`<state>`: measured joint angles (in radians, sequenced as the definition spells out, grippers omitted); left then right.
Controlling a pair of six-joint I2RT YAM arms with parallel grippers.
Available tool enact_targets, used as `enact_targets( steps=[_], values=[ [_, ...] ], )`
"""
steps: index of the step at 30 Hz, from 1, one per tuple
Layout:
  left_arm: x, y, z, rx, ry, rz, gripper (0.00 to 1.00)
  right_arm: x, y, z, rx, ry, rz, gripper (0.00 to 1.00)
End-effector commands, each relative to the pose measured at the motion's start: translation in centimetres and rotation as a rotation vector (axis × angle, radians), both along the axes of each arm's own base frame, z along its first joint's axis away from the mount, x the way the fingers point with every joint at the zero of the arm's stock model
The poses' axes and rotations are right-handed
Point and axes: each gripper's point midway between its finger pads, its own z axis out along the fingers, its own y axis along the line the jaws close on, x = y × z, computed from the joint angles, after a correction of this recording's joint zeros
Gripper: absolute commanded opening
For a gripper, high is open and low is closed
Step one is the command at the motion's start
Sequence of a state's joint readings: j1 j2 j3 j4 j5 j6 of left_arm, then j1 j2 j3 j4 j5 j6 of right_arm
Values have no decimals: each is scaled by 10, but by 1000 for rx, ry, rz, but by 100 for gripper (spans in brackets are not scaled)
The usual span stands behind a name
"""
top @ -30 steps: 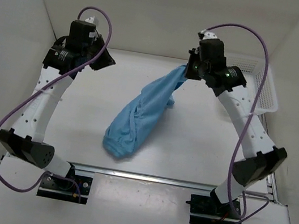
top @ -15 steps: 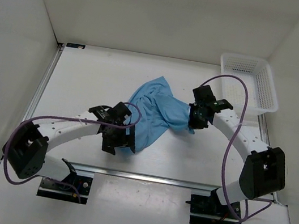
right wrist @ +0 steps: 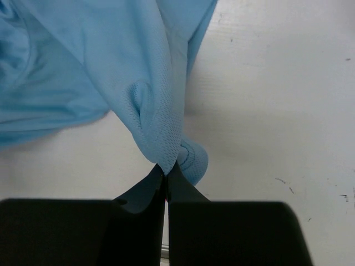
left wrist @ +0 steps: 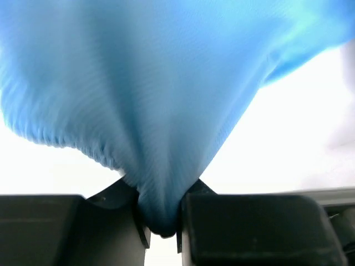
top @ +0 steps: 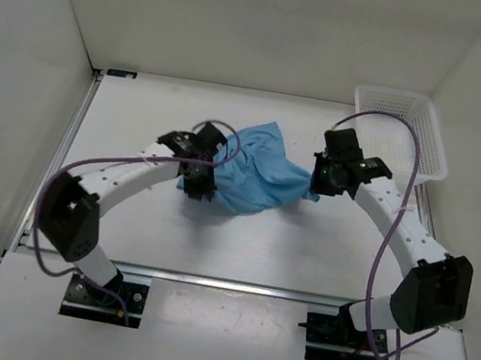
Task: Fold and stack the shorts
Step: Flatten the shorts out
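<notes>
the shorts (top: pixel 256 169) lay bunched in the middle of the table (top: pixel 140 117), between both arms. the left gripper (top: pixel 197 176) seemed to pinch a thick fold at their left end, though its wrist view was blurred. the right gripper (top: pixel 317 182) was clamped tight on a small tuck at their right end

Bunched, crumpled sky-blue shorts (top: pixel 256 171)
</notes>
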<state>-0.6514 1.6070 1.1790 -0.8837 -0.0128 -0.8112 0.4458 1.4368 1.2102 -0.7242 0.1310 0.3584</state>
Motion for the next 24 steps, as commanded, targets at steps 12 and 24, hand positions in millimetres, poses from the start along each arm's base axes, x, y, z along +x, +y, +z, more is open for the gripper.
enact_targets(
  steps=[12, 24],
  values=[
    [1, 133, 305, 4, -704, 186, 10, -7, -33, 225, 105, -546, -29, 0],
    [115, 102, 259, -29, -608, 92, 17, 77, -6, 227, 87, -539, -60, 2]
  ],
)
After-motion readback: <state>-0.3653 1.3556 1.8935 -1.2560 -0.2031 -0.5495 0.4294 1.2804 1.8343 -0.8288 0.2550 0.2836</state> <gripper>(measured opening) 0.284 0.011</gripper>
